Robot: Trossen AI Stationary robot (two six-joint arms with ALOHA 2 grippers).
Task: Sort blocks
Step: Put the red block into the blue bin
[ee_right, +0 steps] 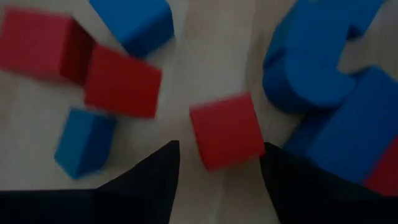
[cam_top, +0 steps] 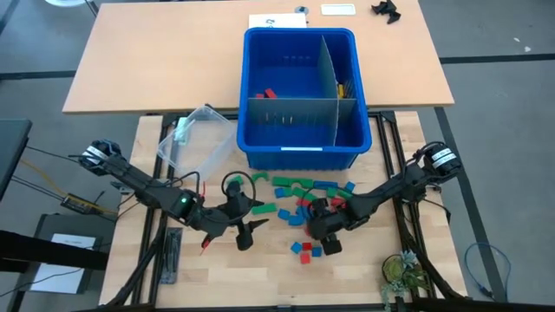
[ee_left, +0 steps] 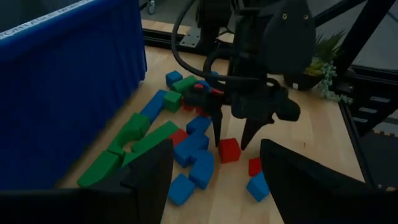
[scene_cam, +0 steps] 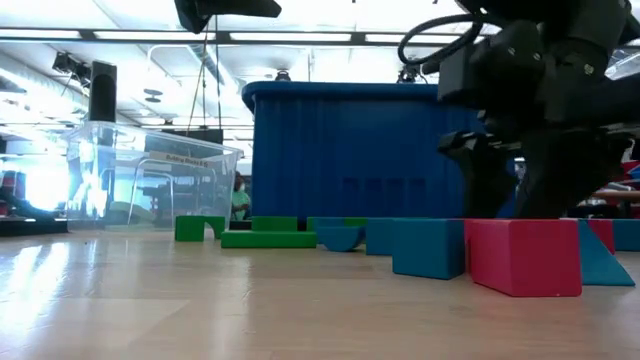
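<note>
Red cube point(ee_left: 228, 150) on the wooden desk point(cam_top: 364, 269), between the spread fingers of the right tool point(ee_left: 231, 140), not yet gripped. Scattered blocks point(cam_top: 299, 191) lie at six o'clock of the blue bin point(cam_top: 299, 152). Left tool point(cam_top: 245, 227), at nine o'clock of the cube, is unclenched and empty.

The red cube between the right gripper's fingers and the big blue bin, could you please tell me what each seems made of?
Red cube: probably foam or matte plastic, with flat, dull faces and no glare. Blue bin: likely moulded hard plastic, with smooth walls, a rolled rim and a slight sheen.
</note>
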